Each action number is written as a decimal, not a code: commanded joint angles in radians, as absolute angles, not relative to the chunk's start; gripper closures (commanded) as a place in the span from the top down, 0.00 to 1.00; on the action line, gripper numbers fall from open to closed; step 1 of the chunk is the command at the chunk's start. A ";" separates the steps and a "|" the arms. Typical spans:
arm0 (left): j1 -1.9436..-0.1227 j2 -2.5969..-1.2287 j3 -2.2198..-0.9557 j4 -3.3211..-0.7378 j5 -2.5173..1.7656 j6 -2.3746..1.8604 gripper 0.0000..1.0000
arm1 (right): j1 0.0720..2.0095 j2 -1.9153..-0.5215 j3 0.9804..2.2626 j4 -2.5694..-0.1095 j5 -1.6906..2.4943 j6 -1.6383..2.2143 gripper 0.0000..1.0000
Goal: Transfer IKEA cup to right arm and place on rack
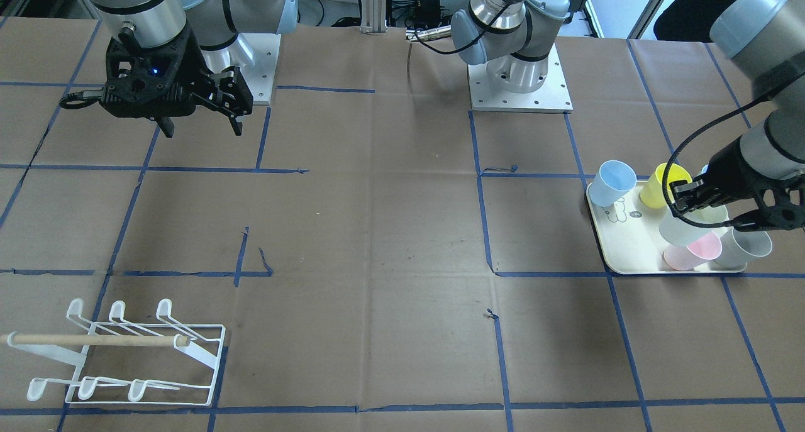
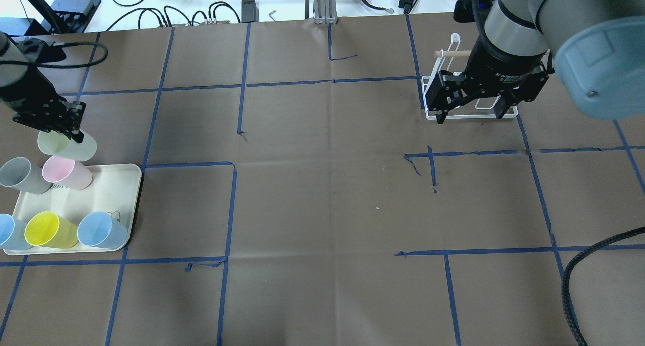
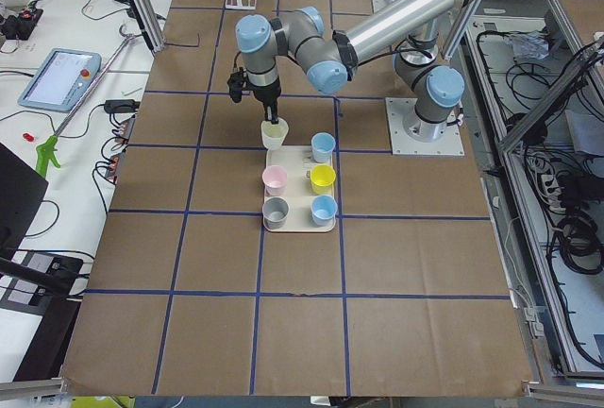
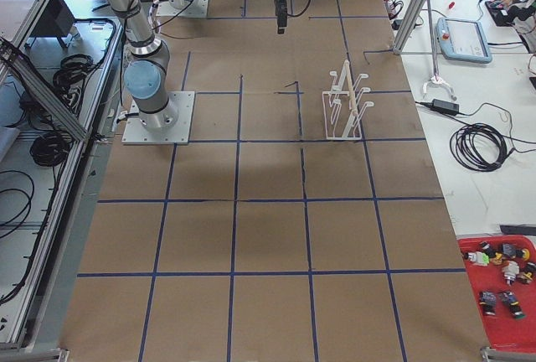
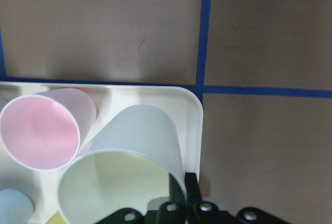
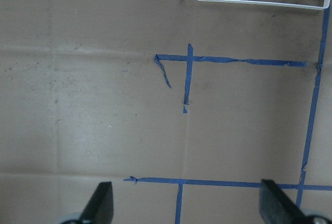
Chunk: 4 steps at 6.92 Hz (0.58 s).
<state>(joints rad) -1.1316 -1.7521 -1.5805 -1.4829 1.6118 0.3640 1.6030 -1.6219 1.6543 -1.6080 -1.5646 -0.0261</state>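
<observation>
My left gripper is shut on the rim of a pale green cup and holds it tilted, lifted over the far end of the cream tray. The wrist view shows the cup with one finger inside and one outside its rim. In the front view the cup hangs from the gripper. My right gripper is open and empty, high above the table near the white wire rack. The rack stands empty with its wooden dowel on top.
On the tray stand a pink cup, a grey cup, a yellow cup and two blue cups. Blue tape lines cross the brown table. Cables and tools lie past the table's far edge.
</observation>
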 commanded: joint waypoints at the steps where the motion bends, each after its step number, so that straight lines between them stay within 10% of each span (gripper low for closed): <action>1: -1.234 -1.756 -1.419 -1.614 1.556 0.264 0.00 | 1.603 -1.623 1.654 -1.609 -1.565 -0.028 1.00; 4: -1.364 -1.734 -1.413 -1.580 1.374 0.223 0.00 | 1.601 -1.624 1.652 -1.617 -1.562 -0.028 1.00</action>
